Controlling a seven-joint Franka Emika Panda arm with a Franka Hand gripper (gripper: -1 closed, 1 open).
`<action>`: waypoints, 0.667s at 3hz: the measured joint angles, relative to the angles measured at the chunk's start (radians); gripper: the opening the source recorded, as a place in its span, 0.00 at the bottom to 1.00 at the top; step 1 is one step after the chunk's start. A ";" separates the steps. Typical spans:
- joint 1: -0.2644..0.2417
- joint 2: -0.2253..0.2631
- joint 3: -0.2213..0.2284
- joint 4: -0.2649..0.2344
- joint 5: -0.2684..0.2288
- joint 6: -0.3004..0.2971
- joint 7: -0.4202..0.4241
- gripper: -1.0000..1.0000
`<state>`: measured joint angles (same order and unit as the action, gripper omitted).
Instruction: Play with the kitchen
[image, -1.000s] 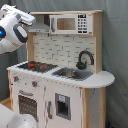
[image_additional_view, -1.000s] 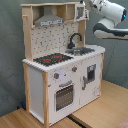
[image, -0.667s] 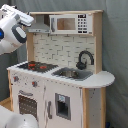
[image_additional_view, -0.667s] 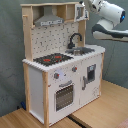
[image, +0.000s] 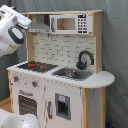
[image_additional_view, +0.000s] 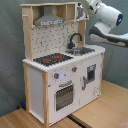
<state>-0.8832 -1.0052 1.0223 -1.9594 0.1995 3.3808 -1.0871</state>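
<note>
The gripper (image_additional_view: 81, 7) is open; in the second exterior view it sits at the top corner of the kitchen (image_additional_view: 60, 75), beside the upper shelf. Boxy pale wood and smooth white panels stand upright, taller than wide, on a wooden floor (image_additional_view: 107, 107).

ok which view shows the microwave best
The first exterior view: the microwave faces the camera, with its window and keypad visible. In the second exterior view it sits at the top right of the kitchen, seen edge-on and partly hidden behind the robot arm.
</note>
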 joint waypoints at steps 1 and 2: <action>-0.047 -0.069 0.005 0.015 0.016 -0.044 0.089 1.00; -0.089 -0.135 0.004 0.031 0.024 -0.095 0.179 1.00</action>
<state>-0.9720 -1.1406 1.0264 -1.9284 0.2231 3.2859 -0.9082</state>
